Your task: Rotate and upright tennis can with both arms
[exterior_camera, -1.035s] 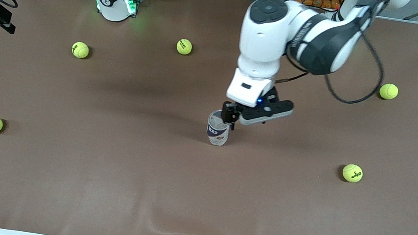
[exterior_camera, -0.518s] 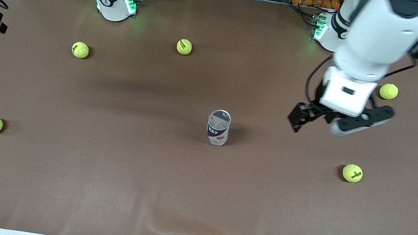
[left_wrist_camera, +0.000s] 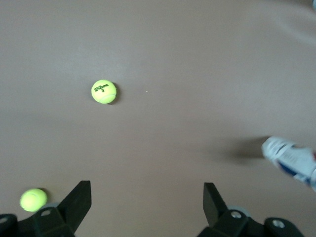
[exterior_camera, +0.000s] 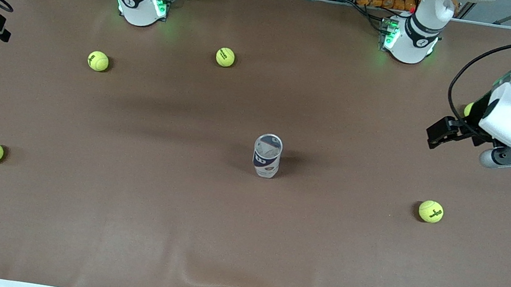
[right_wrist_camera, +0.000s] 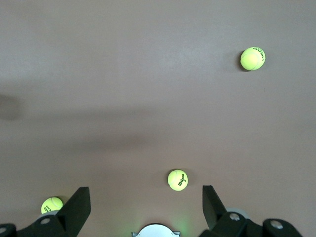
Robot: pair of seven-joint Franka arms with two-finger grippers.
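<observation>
tennis can point(exterior_camera: 267, 156) | clear, white-navy label | upright | table centre

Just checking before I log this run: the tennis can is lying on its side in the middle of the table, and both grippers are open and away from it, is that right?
Not quite. The front view shows the tennis can standing upright mid-table, open mouth up, not lying down. The rest holds: the left gripper hangs open over the left arm's end of the table, and the right gripper is open, clear of the can.
</observation>
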